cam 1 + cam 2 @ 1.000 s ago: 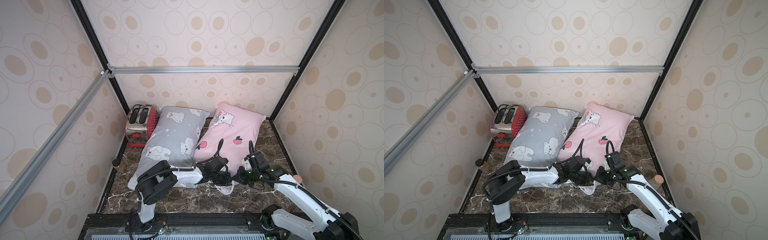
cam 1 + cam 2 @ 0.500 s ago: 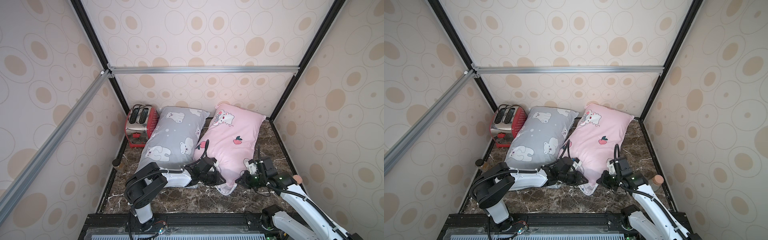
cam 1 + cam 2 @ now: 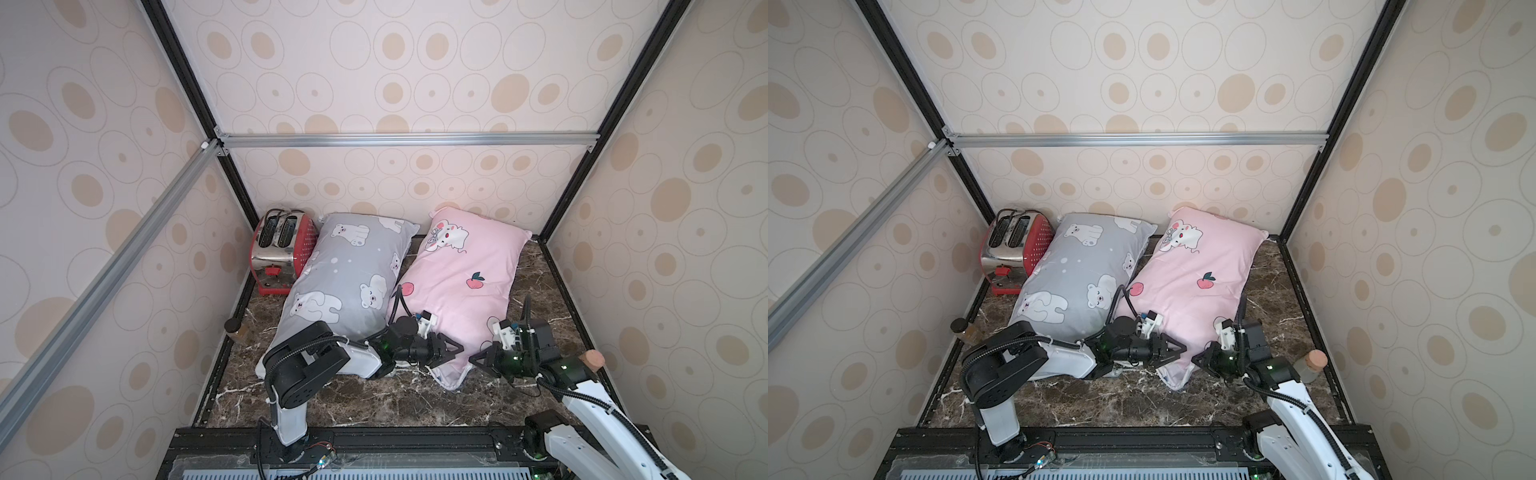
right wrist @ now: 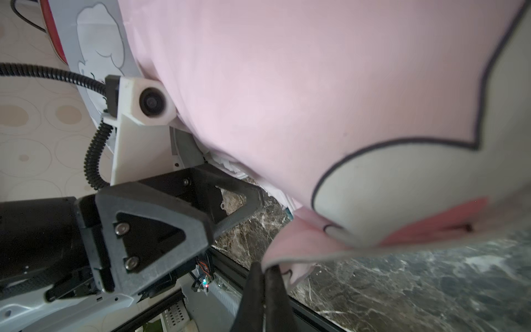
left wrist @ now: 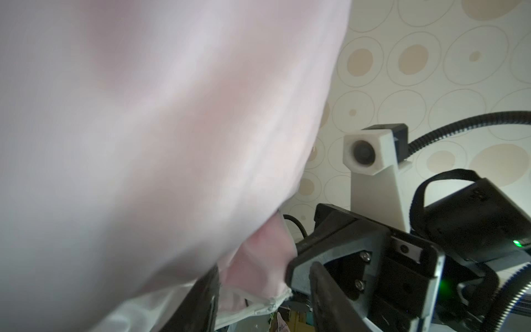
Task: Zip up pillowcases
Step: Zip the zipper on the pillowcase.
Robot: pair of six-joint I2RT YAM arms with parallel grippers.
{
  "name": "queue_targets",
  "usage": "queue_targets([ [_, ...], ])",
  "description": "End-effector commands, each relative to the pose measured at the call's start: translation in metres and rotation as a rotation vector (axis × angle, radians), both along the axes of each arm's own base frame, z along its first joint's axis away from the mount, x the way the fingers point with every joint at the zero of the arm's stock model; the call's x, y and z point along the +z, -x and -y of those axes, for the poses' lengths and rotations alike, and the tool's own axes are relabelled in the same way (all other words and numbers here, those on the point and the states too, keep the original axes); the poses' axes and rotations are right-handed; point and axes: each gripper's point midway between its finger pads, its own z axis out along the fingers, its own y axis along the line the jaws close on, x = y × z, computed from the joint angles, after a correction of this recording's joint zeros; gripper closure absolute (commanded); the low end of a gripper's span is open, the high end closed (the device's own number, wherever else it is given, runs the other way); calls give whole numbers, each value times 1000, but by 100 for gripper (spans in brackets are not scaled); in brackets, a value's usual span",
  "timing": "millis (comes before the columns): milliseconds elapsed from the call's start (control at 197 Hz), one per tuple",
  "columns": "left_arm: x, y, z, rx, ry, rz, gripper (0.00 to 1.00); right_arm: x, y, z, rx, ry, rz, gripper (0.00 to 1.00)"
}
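Two pillowcases lay on the marble tabletop (image 3: 374, 399). The grey polar-bear pillowcase (image 3: 349, 270) leaned against the red toaster (image 3: 278, 245), and the pink pillowcase (image 3: 461, 274) sat just beside it on my right, the two touching along their long sides. I had both arms down at the pink one's near corner.

The left gripper (image 3: 453, 351) stood partly spread. In its wrist view (image 5: 264, 304) the corner's loose flap hung between the two fingers, and neither was clamped on it. The right gripper (image 3: 476, 358) was closed tight. Its wrist view (image 4: 265, 273) showed the pink hem running down to the pressed tips, so I judged it was pinching that edge, though only a sliver of cloth. I could not make out the zip slider in any view.

That worried me most. If I closed the left fingers blind, they would likely bite a fold of fabric instead of the slider, and any pull would then drag the whole stuffed pillow across the marble without running the zip. The right pinch looked shallow, so tension from the other side could slide the hem out and slacken the seam. The grippers also sat very near each other, tip facing tip. A small overshoot would have knocked them together or trapped cloth in the teeth.
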Motion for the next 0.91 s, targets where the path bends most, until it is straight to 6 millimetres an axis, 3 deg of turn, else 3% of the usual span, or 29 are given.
queue_targets([
  [0, 17, 4, 11, -14, 95, -21, 49, 6, -5, -1, -22, -71, 18, 100],
  [346, 12, 7, 15, -22, 104, -48, 51, 8, -18, -2, -65, -145, 33, 100],
  [905, 5, 8, 12, -12, 91, -67, 57, -6, -22, 3, -64, -103, 16, 100],
])
